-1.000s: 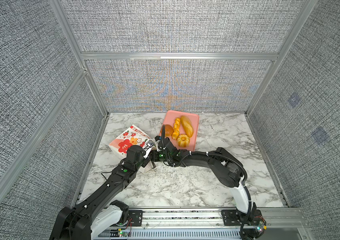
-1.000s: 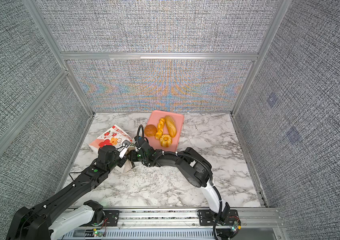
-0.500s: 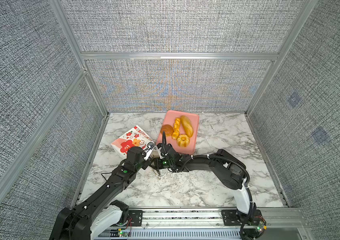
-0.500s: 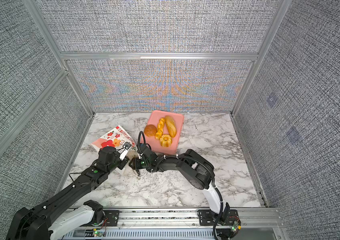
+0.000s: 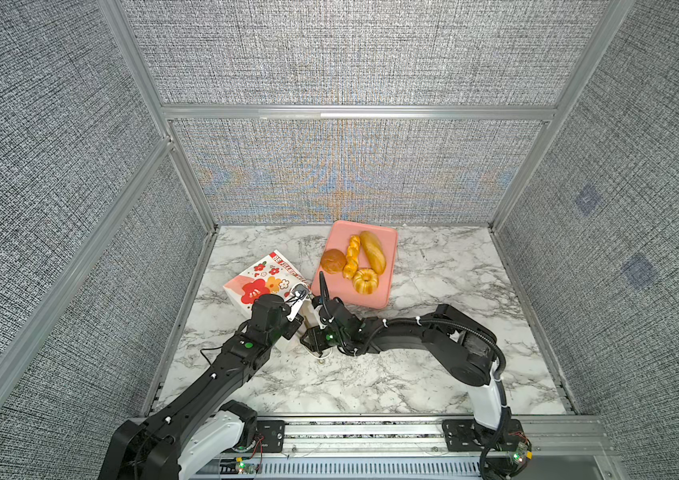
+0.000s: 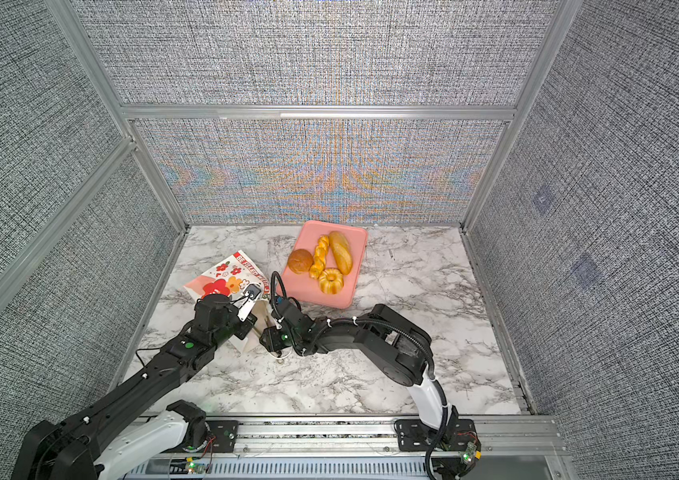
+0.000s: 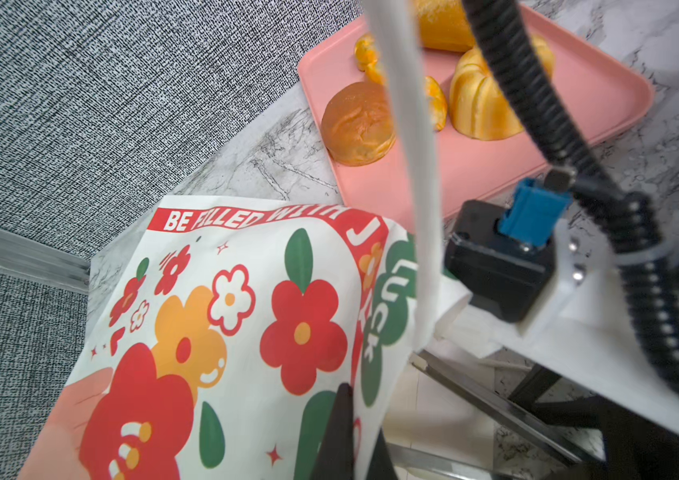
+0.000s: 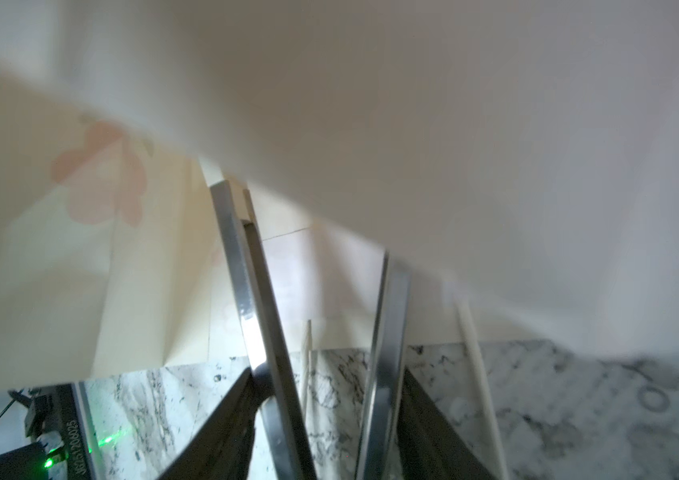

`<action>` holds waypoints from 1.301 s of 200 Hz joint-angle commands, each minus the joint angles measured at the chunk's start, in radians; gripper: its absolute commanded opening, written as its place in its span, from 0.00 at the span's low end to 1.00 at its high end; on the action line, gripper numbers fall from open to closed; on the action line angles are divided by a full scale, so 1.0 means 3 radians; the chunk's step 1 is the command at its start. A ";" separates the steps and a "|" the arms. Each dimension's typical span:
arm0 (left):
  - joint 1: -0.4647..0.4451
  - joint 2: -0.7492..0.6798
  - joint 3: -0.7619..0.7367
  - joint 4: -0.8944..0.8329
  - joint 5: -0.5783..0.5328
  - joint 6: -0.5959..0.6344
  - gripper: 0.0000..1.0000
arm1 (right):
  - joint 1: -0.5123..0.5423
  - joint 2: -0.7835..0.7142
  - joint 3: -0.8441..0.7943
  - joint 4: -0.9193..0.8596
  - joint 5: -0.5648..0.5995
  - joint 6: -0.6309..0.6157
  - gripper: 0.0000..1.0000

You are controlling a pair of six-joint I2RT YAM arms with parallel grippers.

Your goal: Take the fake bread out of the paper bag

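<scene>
Black jointed arms (image 5: 221,374) with white bases (image 5: 213,440), ribbed cables (image 7: 537,104).

Table (image 5: 433,374): the paper bag (image 5: 263,278) lies on its side left of centre, base toward the rear left and mouth toward the front right. The tray (image 5: 375,299) sits behind and to the right of the bag, close to it and near the back wall (image 5: 350,174). On the tray, the round bun (image 5: 333,261) is at the left. The twisted stick (image 5: 351,257) is just beside it on the right, and the long loaf (image 5: 372,252) is right of the stick. The ring cake (image 5: 365,281) lies in front of stick and loaf. The left gripper (image 7: 354,432) is at the upper edge of the bag's mouth. The right gripper (image 8: 304,232), reaching across from the right, has its fingers inside the mouth.
</scene>
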 commanded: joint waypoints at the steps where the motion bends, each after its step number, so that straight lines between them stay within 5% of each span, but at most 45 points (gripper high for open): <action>1: -0.0011 -0.0007 -0.0002 0.0101 0.0151 -0.0016 0.00 | 0.0016 -0.0002 0.0067 -0.0020 0.0083 -0.0132 0.50; 136: -0.0021 0.0015 -0.0047 0.0131 0.0258 -0.0026 0.00 | 0.0023 0.0308 0.0834 -0.0530 0.0199 -0.0374 0.41; 186: -0.0022 -0.0007 -0.0051 0.0130 0.0243 -0.0005 0.00 | 0.0062 0.0022 0.0117 -0.0147 0.0294 -0.0390 0.56; 260: -0.0018 0.0039 0.0068 0.0038 0.0186 0.0106 0.00 | 0.0253 -0.0525 -0.0928 0.0840 0.0717 -0.0217 0.60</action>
